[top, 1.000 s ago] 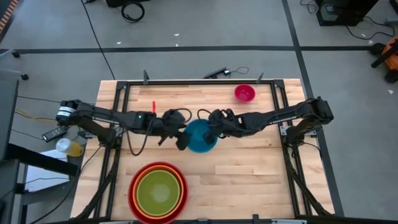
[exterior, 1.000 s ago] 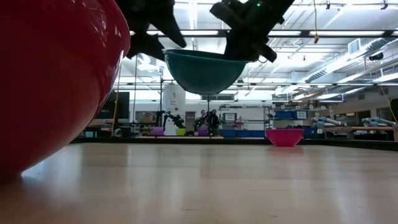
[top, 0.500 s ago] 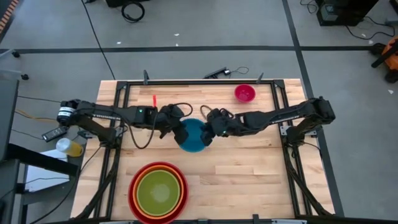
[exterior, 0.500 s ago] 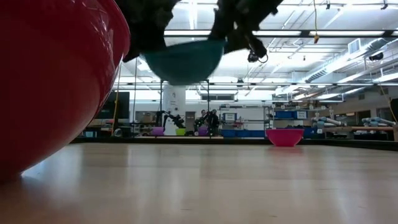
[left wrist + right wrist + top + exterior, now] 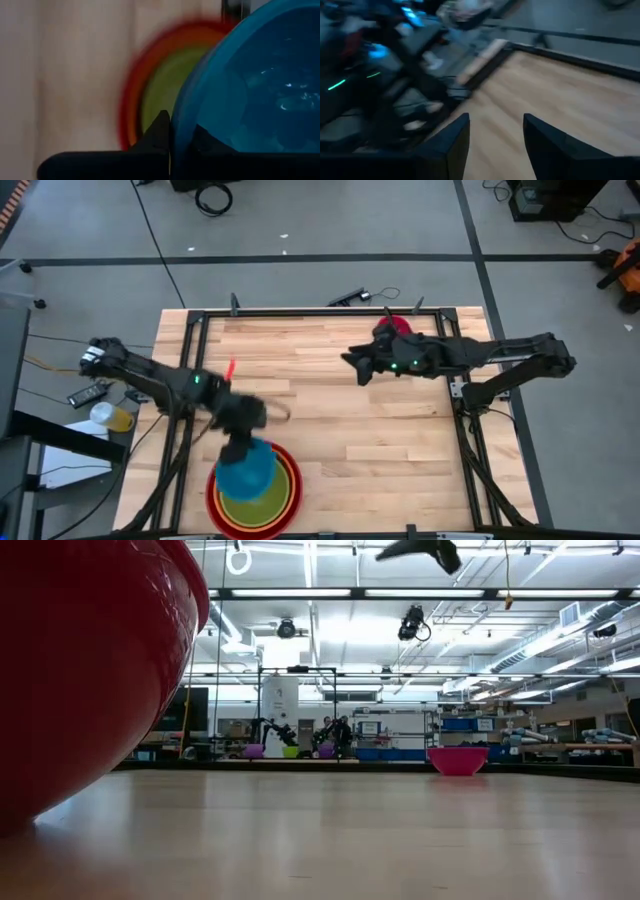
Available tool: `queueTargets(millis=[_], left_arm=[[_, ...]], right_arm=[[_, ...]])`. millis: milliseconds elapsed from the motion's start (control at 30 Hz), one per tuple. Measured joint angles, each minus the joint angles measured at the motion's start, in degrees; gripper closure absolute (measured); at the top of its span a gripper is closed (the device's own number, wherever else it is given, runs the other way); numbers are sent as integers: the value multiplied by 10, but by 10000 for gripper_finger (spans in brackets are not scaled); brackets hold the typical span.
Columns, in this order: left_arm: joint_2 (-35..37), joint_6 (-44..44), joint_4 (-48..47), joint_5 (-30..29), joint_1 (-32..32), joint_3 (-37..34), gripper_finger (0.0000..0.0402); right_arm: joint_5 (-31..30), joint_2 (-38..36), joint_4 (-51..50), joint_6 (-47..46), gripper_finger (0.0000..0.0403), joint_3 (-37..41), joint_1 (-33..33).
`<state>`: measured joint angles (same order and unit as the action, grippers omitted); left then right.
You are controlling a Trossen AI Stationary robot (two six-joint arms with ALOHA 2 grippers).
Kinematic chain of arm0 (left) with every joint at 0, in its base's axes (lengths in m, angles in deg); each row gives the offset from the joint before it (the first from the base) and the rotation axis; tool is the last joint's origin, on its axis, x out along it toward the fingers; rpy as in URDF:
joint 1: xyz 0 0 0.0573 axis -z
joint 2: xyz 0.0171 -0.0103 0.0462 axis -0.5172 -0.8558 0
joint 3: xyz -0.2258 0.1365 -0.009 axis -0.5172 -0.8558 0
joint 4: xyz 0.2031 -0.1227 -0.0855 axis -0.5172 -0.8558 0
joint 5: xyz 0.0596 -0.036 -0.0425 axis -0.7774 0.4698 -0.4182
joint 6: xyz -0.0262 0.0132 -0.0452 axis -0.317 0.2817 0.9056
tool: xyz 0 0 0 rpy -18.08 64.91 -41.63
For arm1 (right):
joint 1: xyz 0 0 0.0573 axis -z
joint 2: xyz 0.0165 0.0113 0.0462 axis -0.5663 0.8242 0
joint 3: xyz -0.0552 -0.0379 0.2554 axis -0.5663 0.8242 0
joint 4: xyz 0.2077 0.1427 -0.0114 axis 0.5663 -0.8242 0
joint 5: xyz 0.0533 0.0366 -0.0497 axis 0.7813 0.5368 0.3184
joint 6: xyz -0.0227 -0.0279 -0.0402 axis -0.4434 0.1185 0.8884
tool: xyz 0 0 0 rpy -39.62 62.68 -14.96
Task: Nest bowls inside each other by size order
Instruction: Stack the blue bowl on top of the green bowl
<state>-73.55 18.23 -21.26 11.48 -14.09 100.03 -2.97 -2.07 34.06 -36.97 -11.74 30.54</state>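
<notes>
The blue bowl (image 5: 245,470) hangs over the nested stack at the table's near edge: the lime green bowl (image 5: 162,87) sits in the orange bowl (image 5: 292,480), which sits in the red bowl (image 5: 90,670). My left gripper (image 5: 238,442) is shut on the blue bowl. The small magenta-pink bowl (image 5: 458,760) stands on its base at the far right, partly under my right arm in the high view. My right gripper (image 5: 353,366) hovers open above the table's far middle, with nothing between its fingers (image 5: 451,137). My left gripper pinches the blue bowl's rim (image 5: 176,117), one finger outside the wall (image 5: 159,131) and one inside, showing through the plastic. The fingers come from above and the far side. The bowl hangs tilted over the green bowl; whether it touches the stack I cannot tell.
Bare wooden tabletop (image 5: 400,440) lies between the stack and the right arm. A small red stick (image 5: 230,368) is fixed to my left arm. A black frame (image 5: 320,311) runs along the table's edges.
My left gripper has taken hold of the blue bowl's rim and my right gripper has let go of it. The left gripper has carried the bowl from mid-table toward the near edge, over the stack. The right gripper has drawn back toward the far right.
</notes>
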Motion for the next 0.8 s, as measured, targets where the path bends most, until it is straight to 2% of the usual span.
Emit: queueTargets(millis=[133,300,500,700,800], left_arm=[[-33,30,74,-3,71,-38,384],[-74,89,92,-78,104,-50,367],[-112,115,85,-96,112,-50,279],[-123,130,85,-41,120,-50,178],[-101,148,85,-18,116,-49,148]], right_arm=[[-12,-9,-61,-9,215,0,4],[-18,7,-99,-14,215,1,6],[23,41,-108,-13,215,1,30],[36,54,-157,1,215,1,51],[9,54,-226,1,215,1,74]])
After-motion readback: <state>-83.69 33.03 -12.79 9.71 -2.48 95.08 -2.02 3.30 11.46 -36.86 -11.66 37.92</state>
